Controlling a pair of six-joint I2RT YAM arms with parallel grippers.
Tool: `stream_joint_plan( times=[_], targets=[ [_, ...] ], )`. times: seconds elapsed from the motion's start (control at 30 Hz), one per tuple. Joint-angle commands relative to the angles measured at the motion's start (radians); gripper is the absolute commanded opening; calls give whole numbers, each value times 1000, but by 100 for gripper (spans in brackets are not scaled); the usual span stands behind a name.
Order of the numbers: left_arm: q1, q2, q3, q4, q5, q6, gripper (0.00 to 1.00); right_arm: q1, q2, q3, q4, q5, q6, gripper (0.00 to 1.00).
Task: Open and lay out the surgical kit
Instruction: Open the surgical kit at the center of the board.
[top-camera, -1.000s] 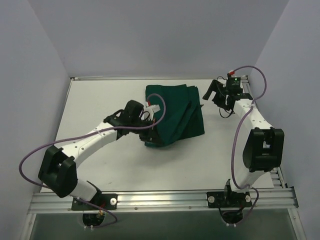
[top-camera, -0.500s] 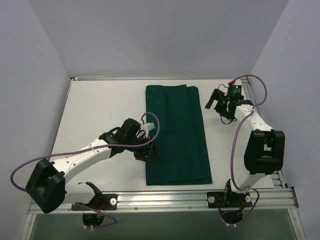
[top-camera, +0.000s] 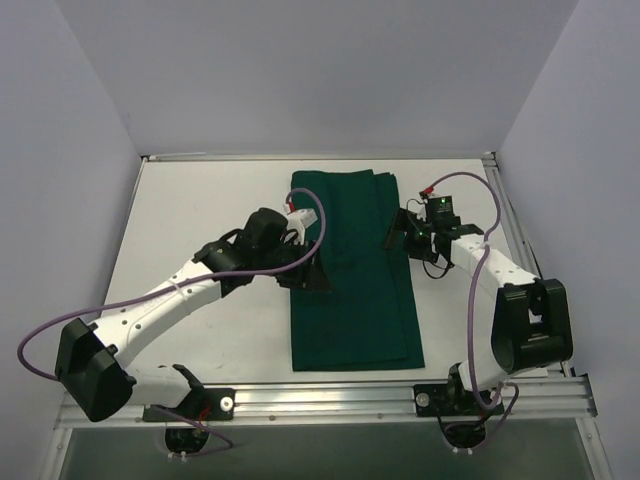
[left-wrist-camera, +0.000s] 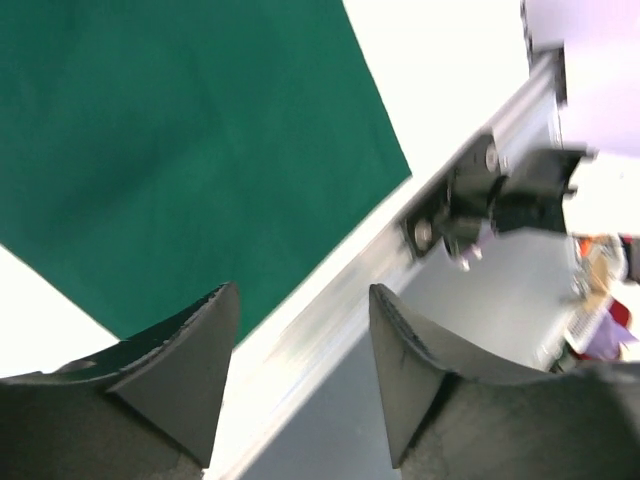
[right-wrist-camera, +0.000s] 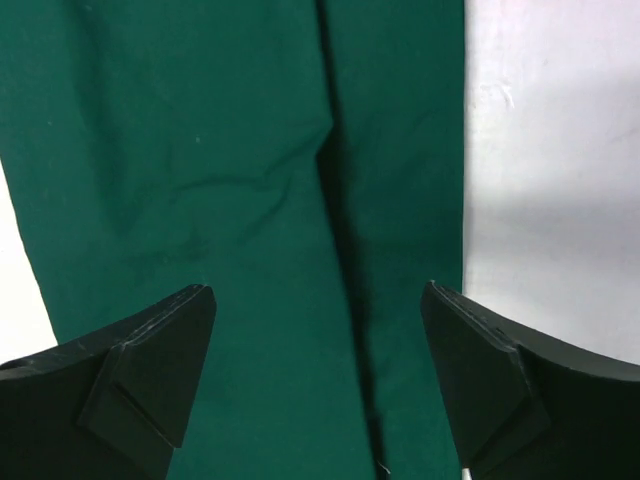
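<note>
The surgical kit shows as a dark green cloth (top-camera: 352, 290), lying flat as a long folded strip that runs from the back of the table to its near edge. My left gripper (top-camera: 314, 276) hangs open over the strip's left edge with nothing between its fingers. In the left wrist view the cloth (left-wrist-camera: 180, 140) fills the upper left and the left gripper (left-wrist-camera: 300, 290) is empty. My right gripper (top-camera: 398, 232) stands open at the strip's right edge. The right wrist view has the cloth (right-wrist-camera: 230, 180), with a lengthwise fold, below the wide-open right gripper (right-wrist-camera: 318, 292).
An aluminium rail (top-camera: 330, 395) borders the near table edge, and the left wrist view shows the rail (left-wrist-camera: 330, 320) with an arm's base mount (left-wrist-camera: 480, 200). White table (top-camera: 200, 200) lies left of the cloth. Grey walls close in left, back and right.
The cloth went from a half-folded heap to a long strip reaching the near edge. My left gripper opened, released it and drew back. My right gripper swung left over the cloth's right edge.
</note>
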Motion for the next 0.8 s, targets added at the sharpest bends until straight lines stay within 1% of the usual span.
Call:
stream_joint_plan(
  times=[0.0, 0.07, 0.13, 0.17, 0.2, 0.23, 0.27, 0.37, 0.4, 0.63, 0.73, 0.77],
  targets=[
    [-2, 35, 107, -27, -91, 59, 61, -12, -65, -41, 14, -28, -12, 86],
    [0, 41, 127, -16, -97, 62, 61, -12, -65, -67, 44, -69, -33, 81],
    [1, 52, 139, -21, -104, 71, 60, -12, -50, -84, 49, -88, -52, 67],
    [3, 58, 151, -22, -106, 73, 60, -10, -32, -89, 61, -115, -58, 61],
    [4, 66, 156, -24, -103, 74, 60, -10, -24, -96, 72, -131, -61, 53],
    [4, 67, 157, -24, -98, 74, 59, -10, -18, -110, 75, -142, -64, 51],
    [4, 69, 157, -22, -98, 73, 59, -10, -1, -116, 112, -151, -64, 50],
    [6, 67, 153, -14, -101, 68, 59, -9, 40, -127, 129, -166, -67, 49],
    [9, 69, 153, -14, -101, 68, 59, -7, 48, -129, 132, -172, -70, 45],
    [18, 70, 150, -16, -95, 76, 59, 4, 105, -133, 152, -151, -75, 45],
    [23, 83, 157, -22, -98, 76, 58, 11, 116, -130, 157, -163, -79, 38],
    [24, 87, 162, -22, -98, 76, 58, 14, 114, -132, 158, -165, -81, 31]
  ],
)
